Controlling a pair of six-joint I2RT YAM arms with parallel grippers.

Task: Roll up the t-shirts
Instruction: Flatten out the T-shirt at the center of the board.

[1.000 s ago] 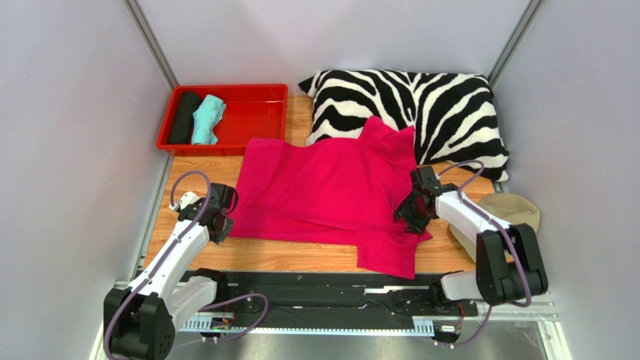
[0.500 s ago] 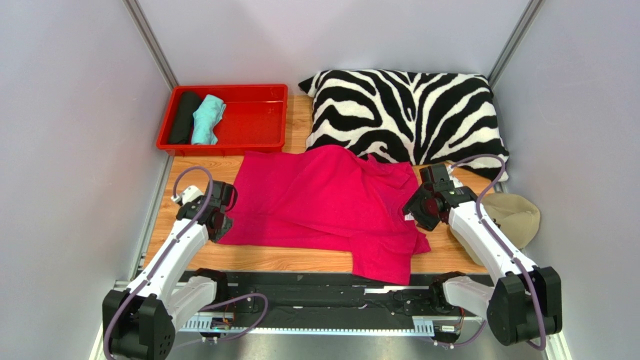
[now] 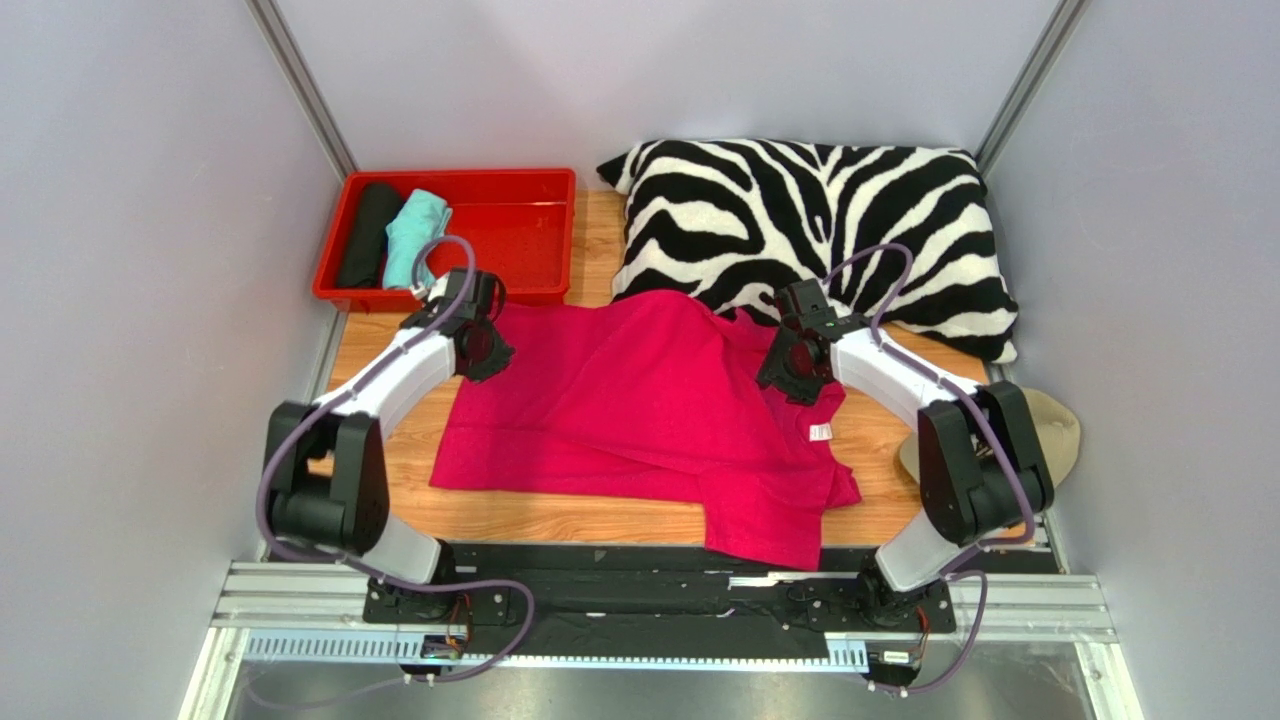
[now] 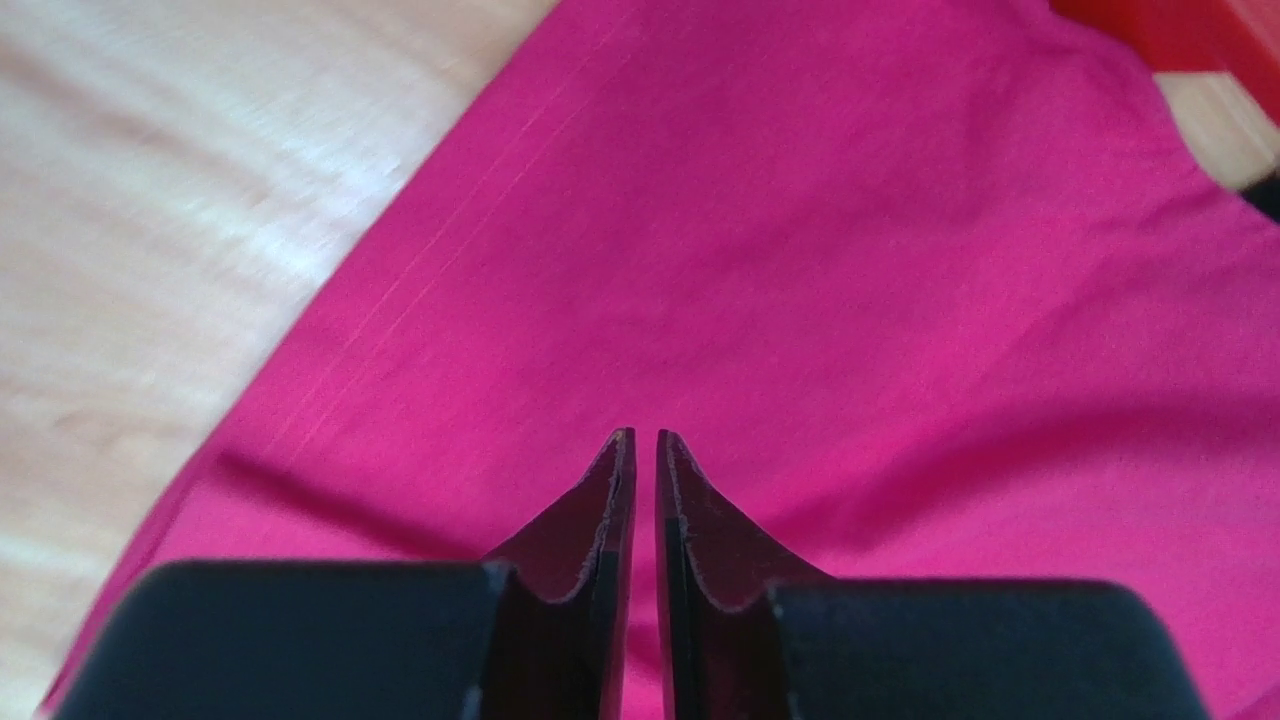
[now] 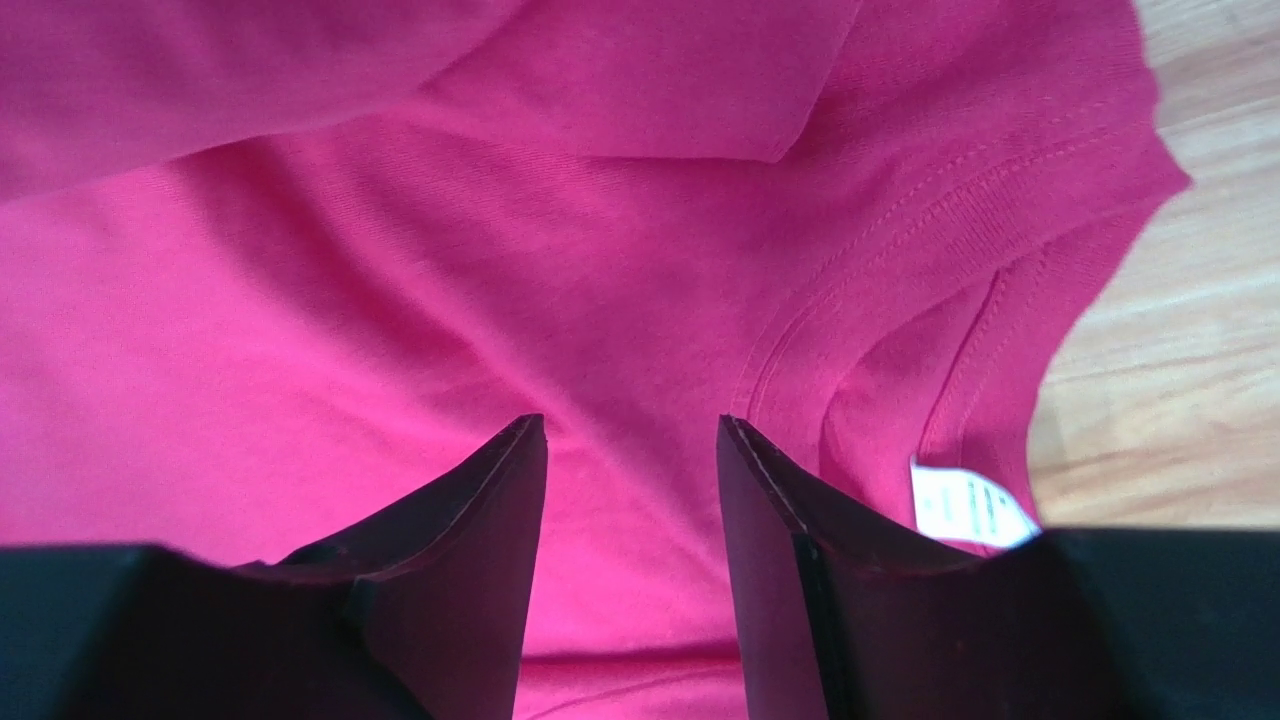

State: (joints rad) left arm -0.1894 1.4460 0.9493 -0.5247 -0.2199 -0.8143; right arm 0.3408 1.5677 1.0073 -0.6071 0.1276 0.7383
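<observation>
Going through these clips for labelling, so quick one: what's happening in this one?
Two robot arms are working on a pink t-shirt lying mostly flat on the wooden table, not yet rolled. The left gripper is over its far left corner, jaws almost together with nothing visibly between them. The right gripper hangs open over the cloth by the collar. A black roll and a teal roll lie in the red tray.

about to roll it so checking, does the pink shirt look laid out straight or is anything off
The magenta t-shirt lies askew: a fold crosses it near the collar, one sleeve juts toward the near edge, and its white label shows.
</observation>
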